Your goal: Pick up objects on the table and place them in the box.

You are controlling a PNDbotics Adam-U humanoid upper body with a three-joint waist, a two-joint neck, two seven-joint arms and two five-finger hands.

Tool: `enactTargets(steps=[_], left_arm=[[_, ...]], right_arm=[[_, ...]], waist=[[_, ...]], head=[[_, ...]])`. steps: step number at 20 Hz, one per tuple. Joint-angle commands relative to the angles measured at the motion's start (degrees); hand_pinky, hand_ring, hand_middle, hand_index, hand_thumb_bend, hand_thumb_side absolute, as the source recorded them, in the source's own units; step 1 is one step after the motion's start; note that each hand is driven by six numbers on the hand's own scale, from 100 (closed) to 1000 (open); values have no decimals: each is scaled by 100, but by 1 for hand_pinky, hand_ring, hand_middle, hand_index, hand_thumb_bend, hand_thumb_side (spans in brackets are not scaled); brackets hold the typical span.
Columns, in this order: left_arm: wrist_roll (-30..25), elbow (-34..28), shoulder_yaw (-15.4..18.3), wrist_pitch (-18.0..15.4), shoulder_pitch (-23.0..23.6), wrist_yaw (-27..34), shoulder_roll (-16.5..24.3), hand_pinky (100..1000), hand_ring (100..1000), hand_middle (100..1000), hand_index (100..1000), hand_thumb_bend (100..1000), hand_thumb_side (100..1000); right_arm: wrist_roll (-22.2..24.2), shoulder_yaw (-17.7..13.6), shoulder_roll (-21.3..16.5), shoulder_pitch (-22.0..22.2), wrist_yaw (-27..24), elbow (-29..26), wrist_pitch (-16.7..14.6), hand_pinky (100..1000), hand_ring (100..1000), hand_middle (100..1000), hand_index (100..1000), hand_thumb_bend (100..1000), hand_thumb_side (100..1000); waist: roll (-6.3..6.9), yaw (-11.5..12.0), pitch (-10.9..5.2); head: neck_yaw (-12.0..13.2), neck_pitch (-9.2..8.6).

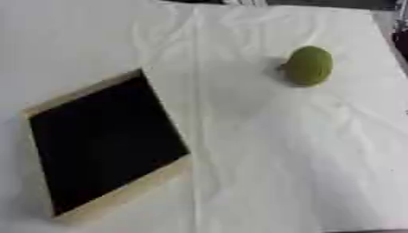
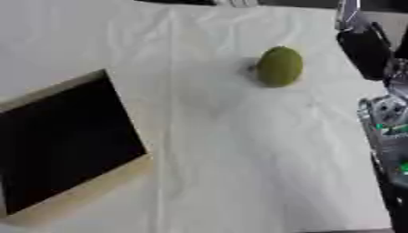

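Note:
A round green fruit (image 1: 308, 66) lies on the white cloth at the upper right. To the left stands the box (image 1: 127, 191), with a pale wooden rim and a black inside that looks empty. My right arm shows in the right eye view, along the right edge, and just its tip in the left eye view. Its black hand (image 2: 363, 51) hangs a little to the right of the fruit, apart from it, and holds nothing that I can see. How its fingers stand is unclear. My left hand shows in neither view.
A creased white cloth (image 1: 263, 150) covers the table between the box and the fruit. The silver joint of my right arm (image 2: 386, 110) stands over the table's right edge. Dark floor shows past the far edge.

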Motion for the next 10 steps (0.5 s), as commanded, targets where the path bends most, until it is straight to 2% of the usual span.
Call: enactTargets(steps=[1,6,7,10], left_arm=[[29,-86,65,0,-18,-26,69,499,482,542,710,309,577],[32,-86,67,2,-16,-25,73,499,482,542,710,309,577],[32,-86,69,1,0,-34,101,499,482,542,711,309,577],[43,-86,80,2,44,-60,174,499,482,542,711,310,577]], right_arm=[[15,-70,-200,-24,50,-119,-2,754,535,603,747,238,447],[36,-69,-234,-38,53,-119,1,755,535,603,747,238,447],[61,-29,-274,-47,78,-119,-21,775,586,658,790,305,479],[269,308,-612,-68,286,-119,9,786,620,696,819,332,519]], waist=[[11,4,-143],[9,5,-148],[-18,-9,-164],[-64,-51,-194]], head=[[6,-9],[7,0],[22,36],[65,91]])
